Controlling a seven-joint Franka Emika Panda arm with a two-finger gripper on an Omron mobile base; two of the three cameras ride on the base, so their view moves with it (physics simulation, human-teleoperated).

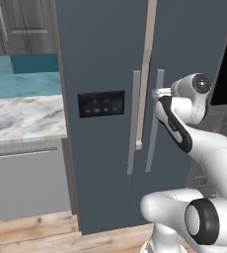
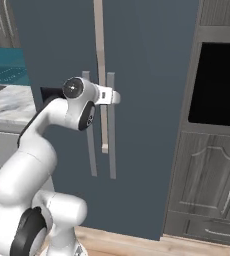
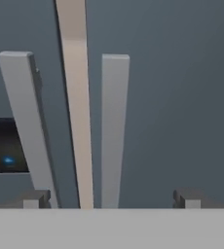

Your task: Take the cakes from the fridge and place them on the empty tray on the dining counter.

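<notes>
The gripper [image 3: 111,199], jaws spread wide and empty, should straddle the fridge's right handle [image 3: 115,131] squarely before closing.

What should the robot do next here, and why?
Probably ease the open end effector forward until its fingertips straddle the right-hand handle, then close. The fridge doors look shut, the handle stands between the tips, and nothing is gripped yet.
</notes>
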